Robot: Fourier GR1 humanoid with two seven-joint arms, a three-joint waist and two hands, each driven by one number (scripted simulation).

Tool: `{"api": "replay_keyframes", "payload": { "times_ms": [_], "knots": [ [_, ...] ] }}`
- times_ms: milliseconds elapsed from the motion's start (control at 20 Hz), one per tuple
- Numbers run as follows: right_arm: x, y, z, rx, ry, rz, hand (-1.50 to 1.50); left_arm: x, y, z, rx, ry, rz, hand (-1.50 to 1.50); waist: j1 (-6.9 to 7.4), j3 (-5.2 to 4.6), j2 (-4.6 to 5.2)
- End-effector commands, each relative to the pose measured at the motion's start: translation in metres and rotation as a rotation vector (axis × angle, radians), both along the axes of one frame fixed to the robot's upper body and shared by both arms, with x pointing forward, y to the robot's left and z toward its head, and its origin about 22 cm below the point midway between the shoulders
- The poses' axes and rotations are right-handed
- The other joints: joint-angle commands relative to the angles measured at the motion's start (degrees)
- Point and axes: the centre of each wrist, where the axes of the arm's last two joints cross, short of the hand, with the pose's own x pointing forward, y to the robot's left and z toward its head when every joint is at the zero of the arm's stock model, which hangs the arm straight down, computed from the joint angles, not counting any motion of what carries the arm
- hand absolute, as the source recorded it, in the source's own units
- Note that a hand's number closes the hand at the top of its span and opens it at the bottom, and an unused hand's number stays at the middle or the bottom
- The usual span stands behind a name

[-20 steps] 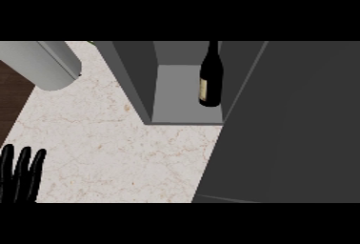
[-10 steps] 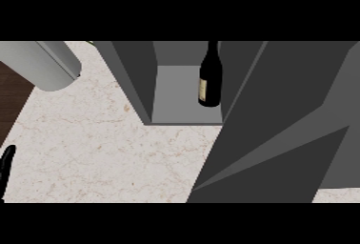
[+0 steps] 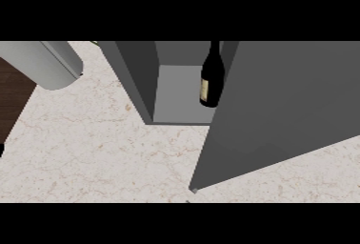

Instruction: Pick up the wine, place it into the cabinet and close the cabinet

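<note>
We see the wine [image 3: 209, 78] standing upright inside the cabinet [image 3: 134, 76], on its floor at the right side of the opening, its label facing us. So the placing part of the task looks done, and what remains is the door.

The cabinet door [image 3: 281, 109] has changed most. A second ago it showed its broad dark face at the right, running far down the view; half a second ago it had begun to turn; now its broad grey face covers only the right edge of the opening, and its lower corner hangs over the desk [image 3: 98, 152]. We judge it to be swinging shut, with the bottle partly hidden behind its edge.

Neither hand is plainly in view. The left hand, which showed at the lower left a second ago, has slipped out to the edge (only a dark sliver remains there, too little to name). The right hand is hidden, presumably behind the door, so we cannot tell the state of either hand's fingers.

A grey cylinder [image 3: 42, 62] lies at the upper left, well apart from the cabinet.
</note>
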Motion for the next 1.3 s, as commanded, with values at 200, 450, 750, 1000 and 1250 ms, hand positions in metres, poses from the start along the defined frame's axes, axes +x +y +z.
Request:
{"api": "replay_keyframes", "payload": {
  "times_ms": [200, 450, 750, 1000, 1250],
  "knots": [
    [-0.004, 0.042, 0.02, 0.039, -0.087, 0.087, 1.5, 0.006, -0.004, 0.001, -0.039, 0.014, -0.039, -1.5, 0.38, -0.01, 0.33],
    [0.02, 0.059, 0.024, 0.053, -0.07, 0.087, 1.5, 0.018, 0.0, 0.01, -0.043, 0.012, -0.044, -1.5, 1.4, -0.02, 0.78],
    [0.054, 0.078, 0.056, 0.081, -0.072, 0.076, 1.5, 0.018, -0.01, 0.002, -0.064, 0.01, -0.053, -1.5, 2.04, -0.03, 0.84],
    [0.1, 0.109, 0.078, 0.052, -0.115, 0.04, 1.5, 0.031, -0.009, 0.018, -0.061, 0.007, -0.018, -1.5, 1.17, 0.15, 0.84],
    [0.149, 0.129, 0.093, -0.029, -0.223, -0.048, 1.5, 0.025, -0.013, 0.009, -0.051, -0.017, -0.023, -1.5, 1.21, 0.14, 0.84]
  ]
}}
